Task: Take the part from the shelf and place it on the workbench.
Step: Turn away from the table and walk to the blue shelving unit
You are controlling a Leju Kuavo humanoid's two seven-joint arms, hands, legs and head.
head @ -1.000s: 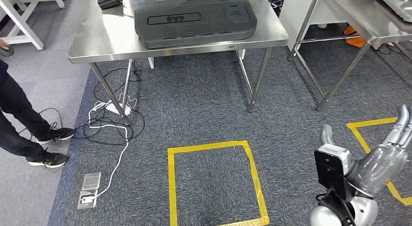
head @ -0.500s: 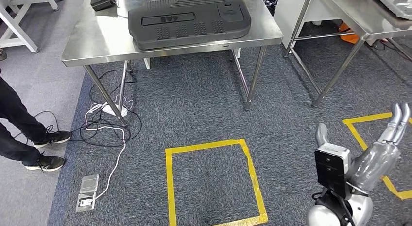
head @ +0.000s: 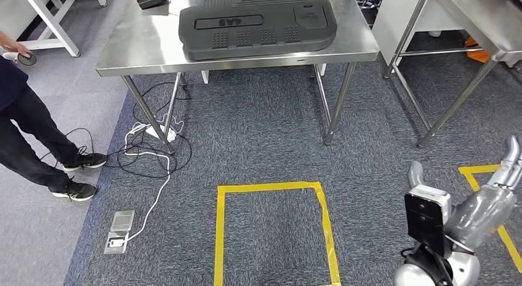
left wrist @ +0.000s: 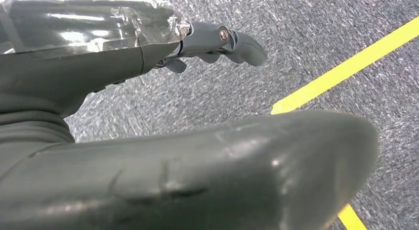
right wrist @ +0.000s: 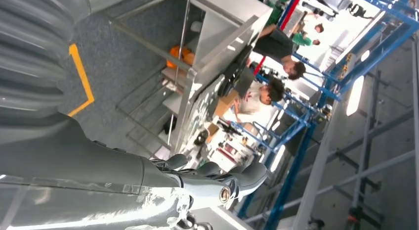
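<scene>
From the head view, the part [head: 257, 25], a wide dark moulded panel, lies flat on the steel desk [head: 154, 49] ahead, so the placing looks done as far as this shows; whether that desk is the workbench meant, and whether more parts wait on a shelf, I cannot tell. The right hand [head: 492, 194] points upward at the robot's side over the carpet, near a yellow tape line [head: 486, 172], with its fingers stretched out and nothing between them. A taped yellow square [head: 271, 230] marks the floor between robot and desk, white cables [head: 148, 157] trail under the desk's left legs, and a person's legs [head: 37, 150] stand to the left; the person is cut off by the frame edge. A second desk [head: 468, 21] at the right is also cut off, and what it carries is out of frame. In the left wrist view, the left hand [left wrist: 148, 91] hangs above the carpet and tape, thumb blurred and large in front, the darker fingers [left wrist: 222, 42] extended and apart, holding nothing. In the right wrist view, the right hand's fingers reach out loosely, also bare of any load; behind them are a desk's legs, blue racking [right wrist: 321, 111] and seated people [right wrist: 267, 91], too small and overexposed to read further. What is on the racking is too bright and distant to make out.
</scene>
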